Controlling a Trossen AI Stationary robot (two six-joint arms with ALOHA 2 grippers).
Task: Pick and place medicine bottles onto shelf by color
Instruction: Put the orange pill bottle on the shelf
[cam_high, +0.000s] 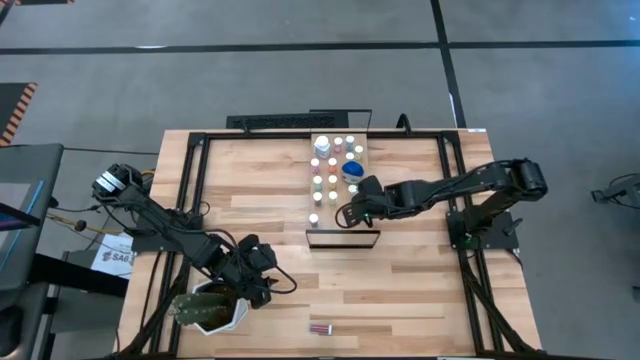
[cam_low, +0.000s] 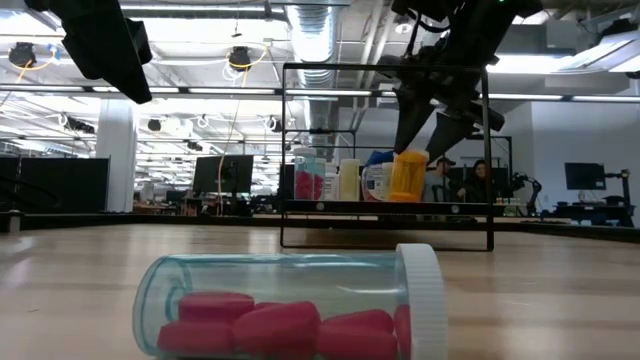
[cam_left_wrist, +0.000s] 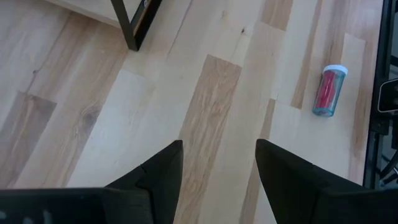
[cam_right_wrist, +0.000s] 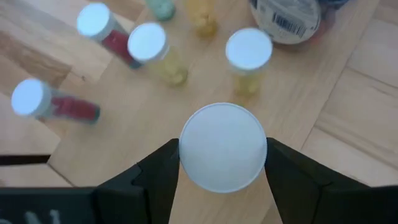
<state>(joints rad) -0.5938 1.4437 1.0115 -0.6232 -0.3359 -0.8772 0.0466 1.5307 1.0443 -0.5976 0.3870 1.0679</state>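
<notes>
The shelf (cam_high: 340, 150) is a light-wood board with a dark frame (cam_high: 343, 240) at its near end, and several small white-capped bottles (cam_high: 322, 182) stand on it. My right gripper (cam_high: 352, 212) is over the shelf's near part, shut on a yellow-orange bottle (cam_low: 408, 176) with a white cap (cam_right_wrist: 222, 146). A clear bottle of red pills (cam_high: 320, 328) lies on its side on the table near the front edge. My left gripper (cam_left_wrist: 219, 168) hangs open over bare table beside the plant pot, nothing between its fingers. My right gripper pinches the yellow-orange bottle by its white cap (cam_right_wrist: 186, 155), with one finger on each side. The fingers slant down at it from the table's right. The bottle is upright, and its base (cam_low: 408, 198) looks set on the shelf board.
A white hexagonal plant pot (cam_high: 210, 308) stands at the front left, close to my left arm. A wider blue-lidded bottle (cam_high: 352, 170) stands on the shelf just beyond my right gripper. Other bottles (cam_right_wrist: 148, 45) stand close around the held one. Dark frame rails (cam_high: 190, 190) run along the table's sides.
</notes>
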